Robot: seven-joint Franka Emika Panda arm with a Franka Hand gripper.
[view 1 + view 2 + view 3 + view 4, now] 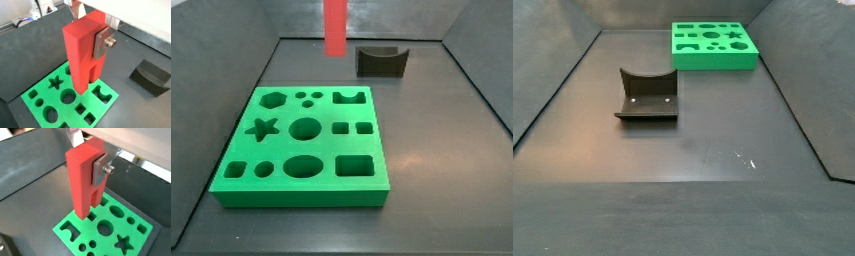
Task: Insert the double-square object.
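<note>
Hanging upright above the green block (67,97), the double-square object (83,52) is pinched near its top by the gripper (100,37), one silver finger (102,42) being pressed flat against its side. Its forked lower end is seen clear of the block in both wrist views, so no leg is seated yet. Pickup is judged done; alignment over the pair of square holes (353,128) and lowering remain. The fixture (381,61) stands beyond the block.

Both wrist views look steeply down from close beside the end effector (100,42), along the red bar (83,55), onto the green block (107,230). A side view sits near this block (302,150); another side view sees it far across the tabletop (687,150).
</note>
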